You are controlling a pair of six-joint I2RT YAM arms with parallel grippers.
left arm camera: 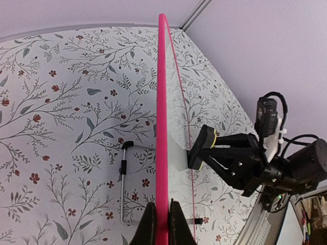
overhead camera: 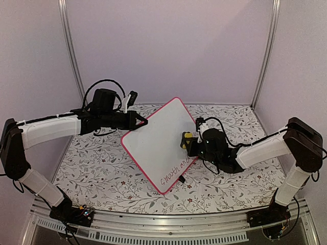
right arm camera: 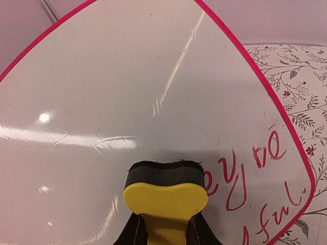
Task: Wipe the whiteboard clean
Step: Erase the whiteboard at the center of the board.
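While L pincer (left arm camera: 162,224) clamps whiteboard (overhead camera: 158,135) edge | R pincer (right arm camera: 166,232) grips eraser (right arm camera: 166,196) on board | red script (overhead camera: 178,171) approx "Smooth and"

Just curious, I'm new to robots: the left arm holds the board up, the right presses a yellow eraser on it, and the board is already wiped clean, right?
Not clean: the right wrist view shows red writing beside the eraser on the board. The rest holds: the left tool holds the board up, and the right tool presses the eraser on it.
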